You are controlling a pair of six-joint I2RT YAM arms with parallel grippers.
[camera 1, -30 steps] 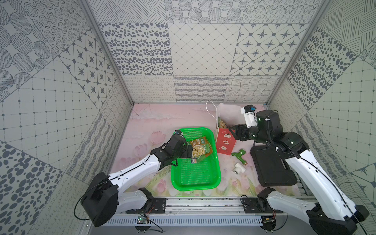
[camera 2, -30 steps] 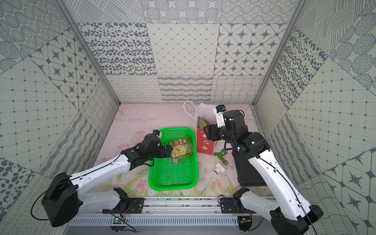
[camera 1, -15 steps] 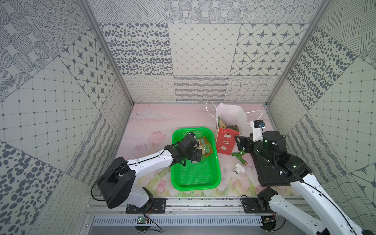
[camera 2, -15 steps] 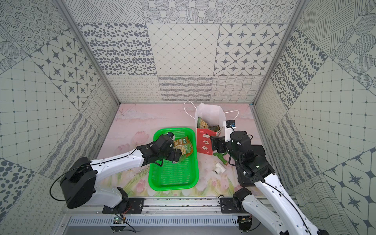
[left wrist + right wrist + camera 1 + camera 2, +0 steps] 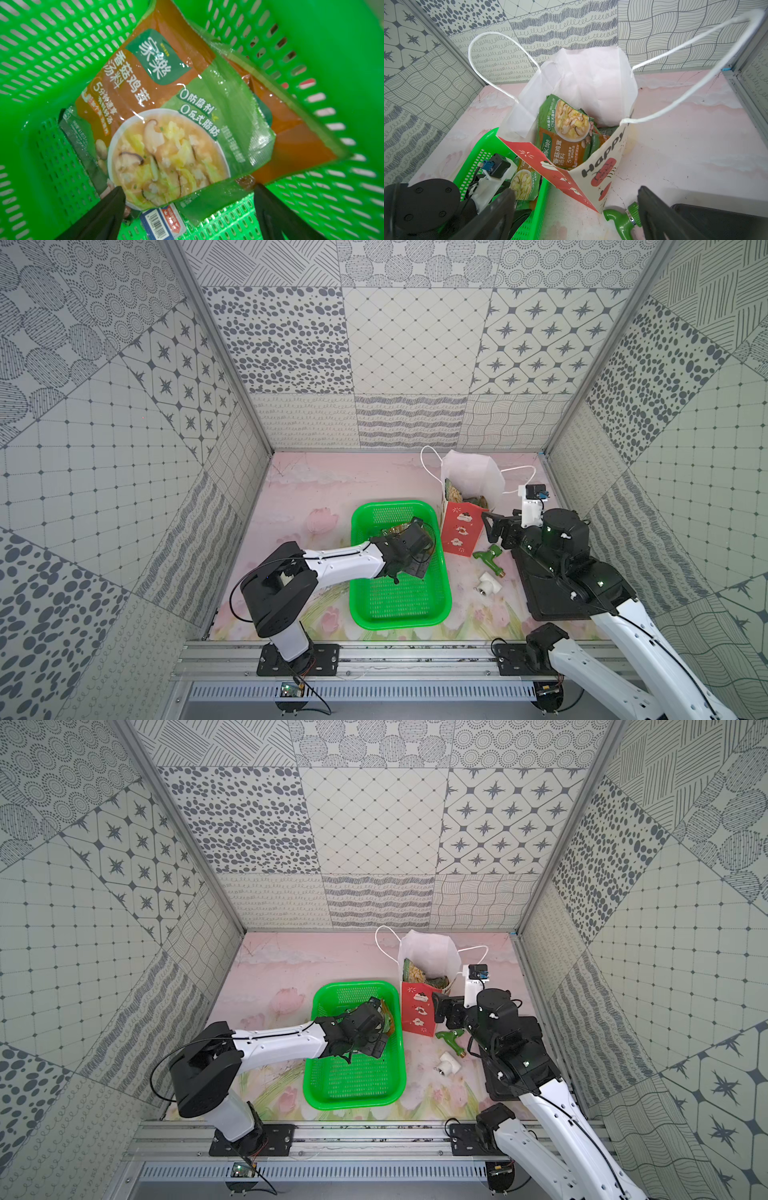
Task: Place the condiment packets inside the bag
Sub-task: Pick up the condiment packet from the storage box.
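The bag (image 5: 461, 531) (image 5: 417, 1011) stands upright behind the basket's right corner, red front, white inside, mouth open. Several condiment packets (image 5: 566, 133) lie inside it, green and orange with a soup picture. More condiment packets (image 5: 166, 116) (image 5: 386, 1017) are stacked in the basket's far right corner. My left gripper (image 5: 189, 187) (image 5: 417, 564) is low in the basket, open, fingers straddling the near edge of the top packet. My right gripper (image 5: 576, 189) (image 5: 492, 526) hovers open and empty just outside the bag's front right corner.
The green mesh basket (image 5: 399, 614) sits mid-table. A green hose fitting (image 5: 488, 556) and a white pipe piece (image 5: 486, 584) lie right of it, under my right gripper. A black flat pad (image 5: 557, 597) lies under the right arm. A barcode label (image 5: 162, 220) pokes from under the packets.
My right gripper has pulled back from the bag's mouth toward the front and its jaws have widened. My left gripper has reached further right into the basket, up to the packets.
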